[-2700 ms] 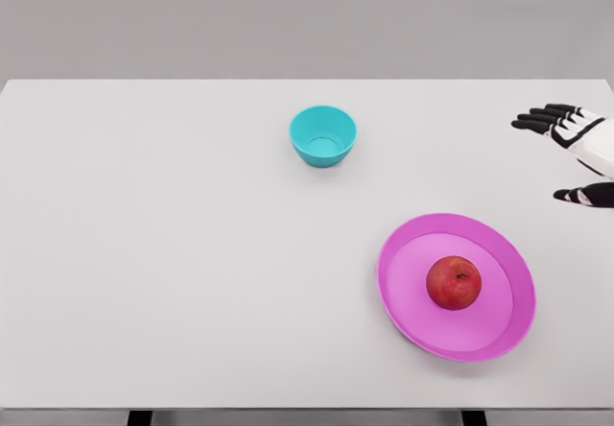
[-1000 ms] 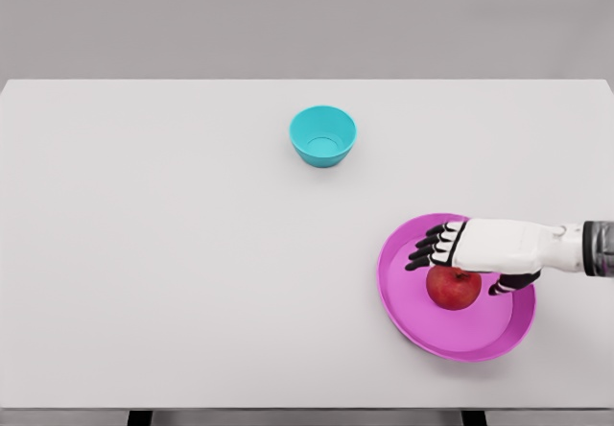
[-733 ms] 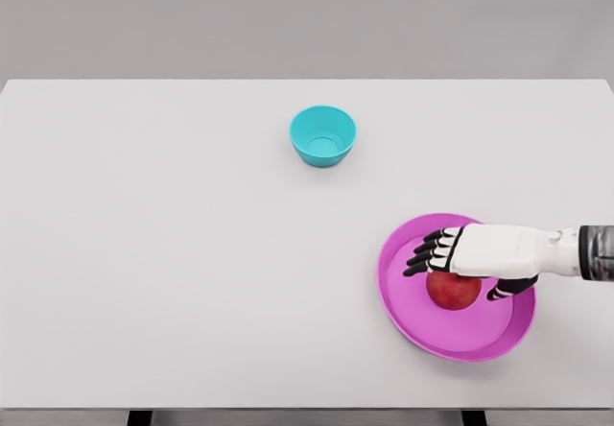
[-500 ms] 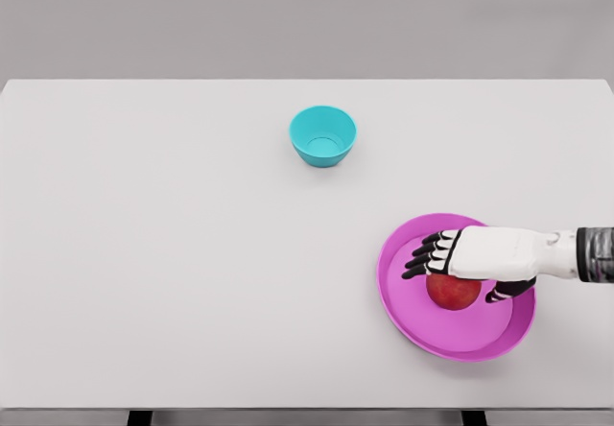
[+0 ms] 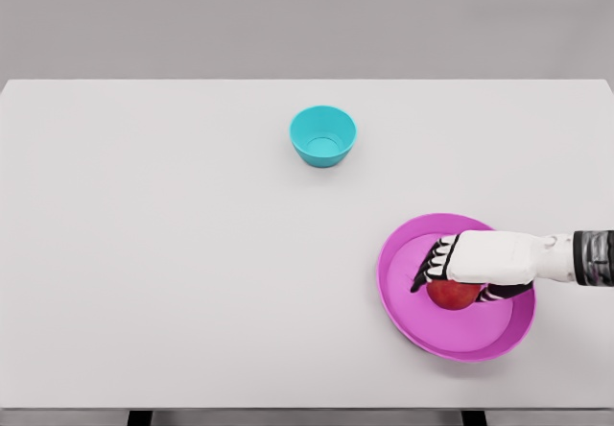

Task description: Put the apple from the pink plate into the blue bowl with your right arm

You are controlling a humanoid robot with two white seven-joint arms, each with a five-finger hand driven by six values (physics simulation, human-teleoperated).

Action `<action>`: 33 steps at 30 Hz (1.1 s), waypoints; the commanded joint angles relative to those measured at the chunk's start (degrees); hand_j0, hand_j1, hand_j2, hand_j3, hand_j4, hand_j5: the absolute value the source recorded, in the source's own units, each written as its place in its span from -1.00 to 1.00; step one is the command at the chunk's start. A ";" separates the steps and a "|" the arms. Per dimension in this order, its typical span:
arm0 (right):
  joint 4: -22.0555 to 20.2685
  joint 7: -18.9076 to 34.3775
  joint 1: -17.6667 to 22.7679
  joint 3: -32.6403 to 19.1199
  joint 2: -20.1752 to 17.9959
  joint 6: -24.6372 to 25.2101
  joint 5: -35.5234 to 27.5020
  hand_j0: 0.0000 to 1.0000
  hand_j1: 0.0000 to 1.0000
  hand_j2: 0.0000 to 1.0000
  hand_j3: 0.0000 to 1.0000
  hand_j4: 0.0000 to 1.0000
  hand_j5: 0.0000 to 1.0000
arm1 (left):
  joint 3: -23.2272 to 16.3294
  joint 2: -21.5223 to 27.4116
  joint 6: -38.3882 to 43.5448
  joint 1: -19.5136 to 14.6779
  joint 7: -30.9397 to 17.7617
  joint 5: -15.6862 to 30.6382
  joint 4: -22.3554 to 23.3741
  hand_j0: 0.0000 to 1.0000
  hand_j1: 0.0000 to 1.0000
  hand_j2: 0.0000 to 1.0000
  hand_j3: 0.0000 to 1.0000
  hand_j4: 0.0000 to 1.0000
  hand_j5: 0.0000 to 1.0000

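A wide white table [image 5: 173,253] fills most of the head view, with a plain grey wall behind its far edge and two dark legs just showing below its near edge. The left part of the tabletop carries nothing that needs naming. A little right of the middle and toward the far side stands the blue bowl [image 5: 323,135], a small turquoise cup-shaped bowl, upright, with its pale inner floor visible. It sits well apart from the other things on the table. Further right and nearer the camera lies the pink plate [image 5: 403,296], a broad magenta disc with a raised rim, flat on the table. The apple [image 5: 454,295], red, rests on the plate's inner floor, at about the plate's centre; only its lower front shows, because the right hand [image 5: 472,262] lies directly over its top. That hand is white on the back with black finger segments; its fingers [image 5: 429,271] curl down over the left side of the fruit and the thumb wraps down on the right side, so the hand is closed around the apple, which still sits on the plate and has not been lifted. The white forearm runs level from the hand to the right edge of the picture, ending in a dark grey cuff at the frame's border.
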 commanded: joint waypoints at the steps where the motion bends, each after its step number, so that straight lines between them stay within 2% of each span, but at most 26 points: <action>1: 0.03 0.00 0.00 0.05 -0.10 0.11 -0.29 0.03 0.03 0.03 0.03 0.03 0.03 | 0.00 0.00 0.00 0.00 -0.03 0.00 0.00 1.00 1.00 1.00 1.00 1.00 1.00; 4: 0.03 0.00 0.00 -0.03 -0.10 0.11 -0.29 -0.14 -0.14 -0.14 -0.14 -0.14 -0.14 | 0.00 0.00 0.00 0.00 -0.03 0.00 0.00 1.00 1.00 1.00 1.00 1.00 1.00; 12: -0.05 0.00 -1.05 -1.00 -0.19 0.11 -0.47 -0.14 -0.14 -0.14 -0.14 -0.14 -0.14 | 0.00 0.00 0.00 0.00 -0.03 0.00 0.00 1.00 1.00 1.00 1.00 1.00 1.00; 21: 0.30 0.00 -2.02 -4.87 -0.02 0.11 -0.47 -0.14 -0.14 -0.14 -0.14 -0.14 -0.14 | 0.00 0.00 0.00 0.00 -0.03 0.00 0.00 1.00 1.00 1.00 1.00 1.00 1.00; 29: 1.88 0.00 -2.55 -8.73 2.44 0.11 -0.03 -0.14 -0.14 -0.14 -0.14 -0.14 -0.14 | 0.00 0.00 0.00 0.00 -0.03 0.00 0.00 1.00 1.00 1.00 1.00 1.00 1.00; 33: 5.04 0.00 -3.95 -10.14 5.34 0.11 0.32 -0.14 -0.14 -0.14 -0.14 -0.14 -0.14 | 0.00 0.00 0.00 0.00 -0.03 0.00 0.00 1.00 1.00 1.00 1.00 1.00 1.00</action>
